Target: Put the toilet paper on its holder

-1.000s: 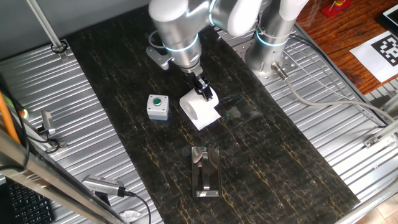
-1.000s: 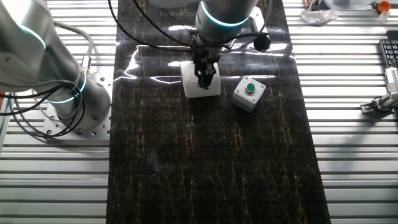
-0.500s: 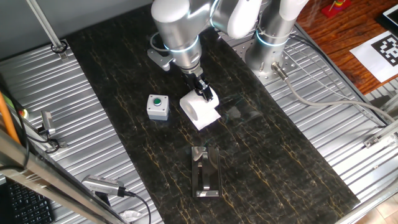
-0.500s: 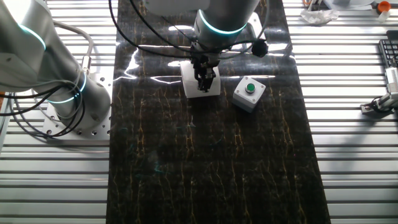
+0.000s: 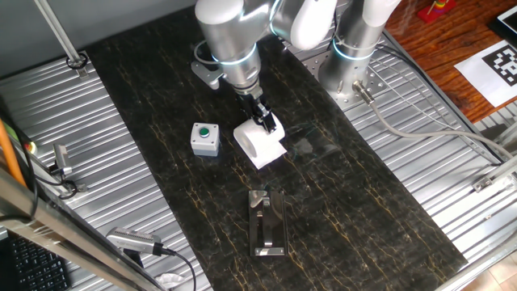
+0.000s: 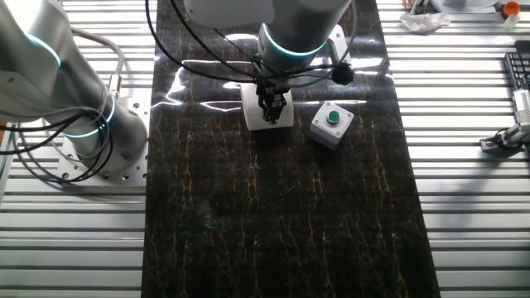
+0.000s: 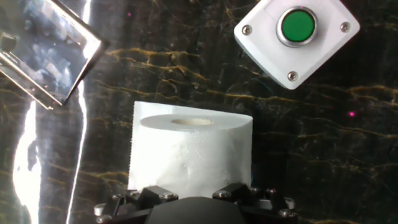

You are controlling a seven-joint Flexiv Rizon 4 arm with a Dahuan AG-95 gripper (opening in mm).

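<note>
The white toilet paper lies on the dark table just right of the grey button box. It also shows in the other fixed view and fills the lower middle of the hand view, its hollow core facing away. My gripper is pressed down onto the roll's top and looks shut on it; it also shows from the other side. The fingertips are hidden in the hand view. The holder, a shiny plate with a silver bar, lies nearer the table's front, apart from the roll. Its corner shows in the hand view.
A small grey box with a green button stands close beside the roll, also seen in the other fixed view and the hand view. The arm's base stands at the back right. Ribbed metal panels flank the dark tabletop.
The wrist has turned slightly over the roll. The roll, the holder and the button box have not moved.
</note>
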